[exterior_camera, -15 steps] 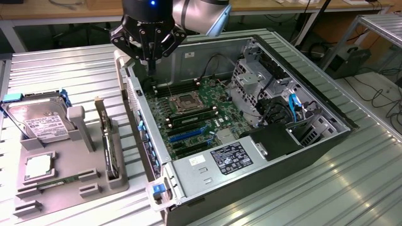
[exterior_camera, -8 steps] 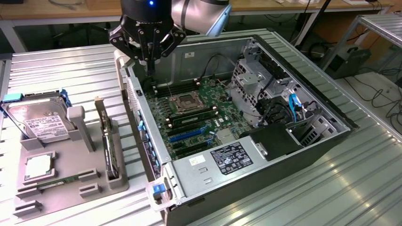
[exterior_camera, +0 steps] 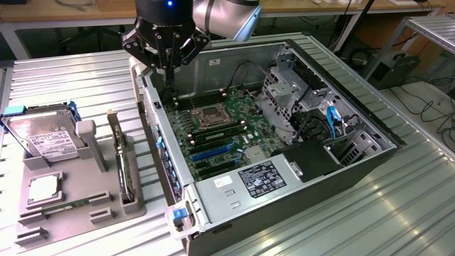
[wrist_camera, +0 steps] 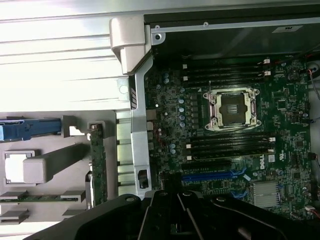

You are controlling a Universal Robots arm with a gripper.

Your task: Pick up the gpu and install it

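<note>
The gpu (exterior_camera: 122, 160) stands on its long edge in a slot of the grey holder tray (exterior_camera: 78, 213), at the exterior view's left of the open computer case (exterior_camera: 299, 213). In the wrist view the gpu (wrist_camera: 97, 165) shows as a thin green strip beside the case wall. My gripper (exterior_camera: 170, 80) hangs over the far end of the case's left wall, above the motherboard (exterior_camera: 220, 133). It is well away from the gpu, shut, with nothing between its fingers. The blue expansion slots (wrist_camera: 212, 175) on the motherboard lie bare near the dark gripper body (wrist_camera: 175, 215).
The grey tray also holds a silver hard drive (exterior_camera: 46, 136), a square processor (exterior_camera: 44, 189) and a narrow memory stick (exterior_camera: 67, 205). Inside the case are the empty processor socket (wrist_camera: 232, 107), drive cages (exterior_camera: 291, 90) and the power supply (exterior_camera: 259, 178). A ribbed metal table (exterior_camera: 71, 74) lies underneath.
</note>
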